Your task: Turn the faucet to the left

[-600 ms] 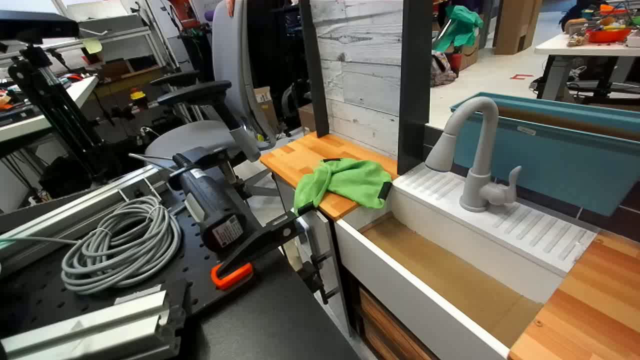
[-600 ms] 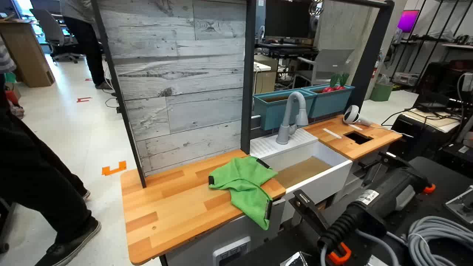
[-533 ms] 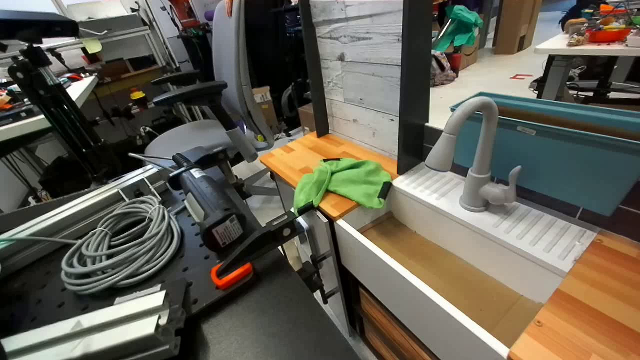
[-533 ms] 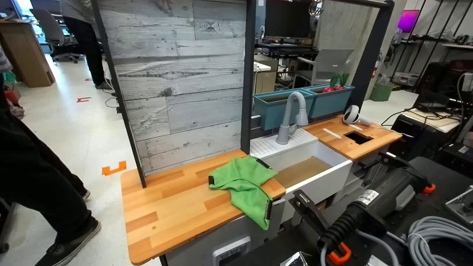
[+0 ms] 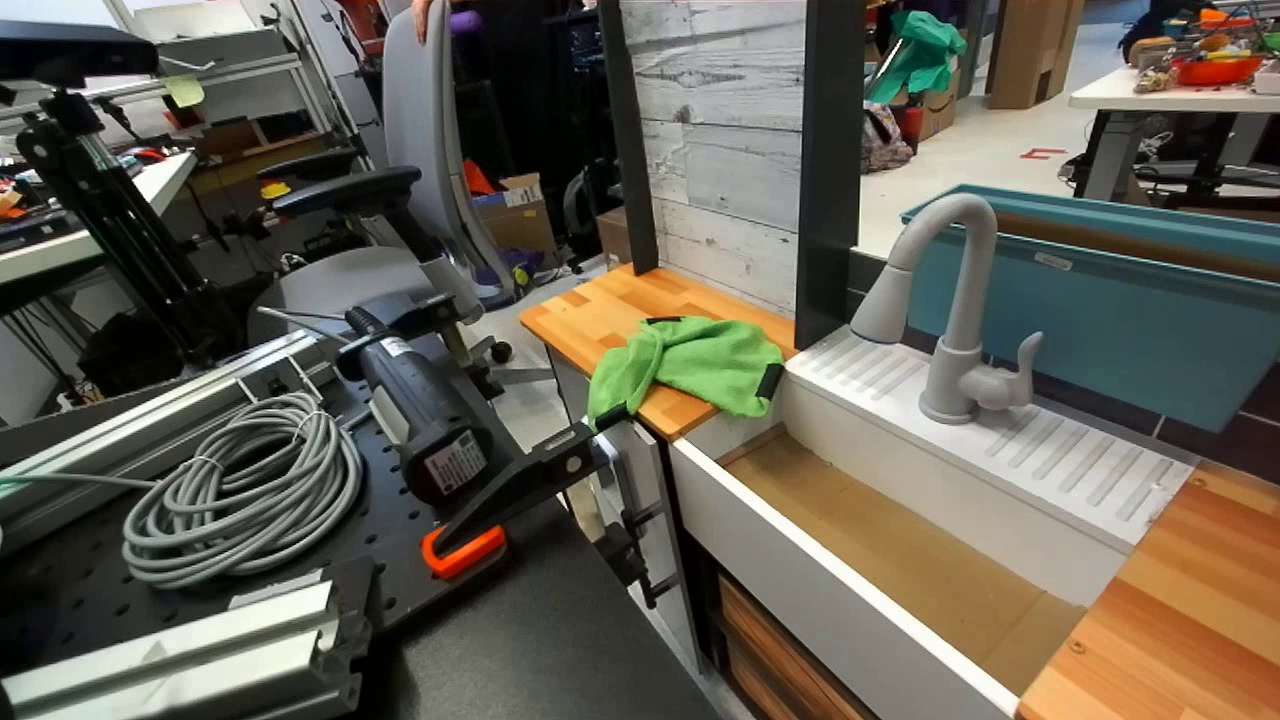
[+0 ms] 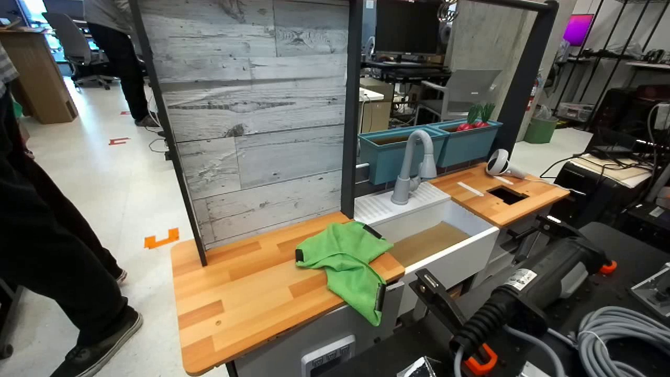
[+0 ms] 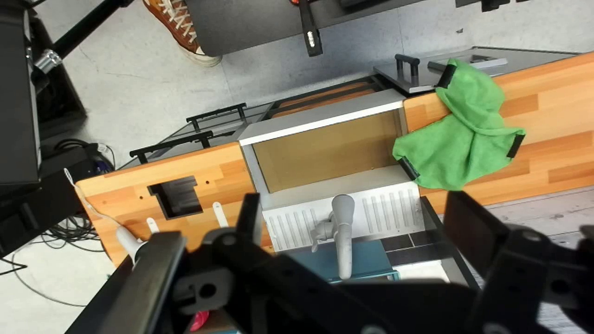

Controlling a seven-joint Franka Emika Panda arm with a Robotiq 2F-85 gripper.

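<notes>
The faucet is a matte grey gooseneck tap with a small side lever. It stands upright on the white ridged ledge behind the sink in both exterior views [image 5: 970, 305] [image 6: 405, 167]. In an exterior view its spout head hangs out over the ledge and sink side. In the wrist view the faucet [image 7: 343, 232] is seen from above, with its lever left of the stem. My gripper [image 7: 355, 204] is open and empty, its black fingers wide apart. The faucet lies between the fingers in that picture, below and apart from them. The gripper is outside both exterior views.
A green cloth [image 5: 700, 365] lies on the wooden counter beside the sink [image 6: 455, 246]. A teal planter [image 5: 1110, 320] stands close behind the faucet. A dark upright post [image 5: 830, 180] and wood-print panel [image 6: 251, 104] rise beside it. A white controller-like object [image 6: 498, 162] lies on the far counter.
The grey office chair in the background has moved left, with a hand on its back. A person's legs at the picture edge shifted slightly. The faucet has not moved.
</notes>
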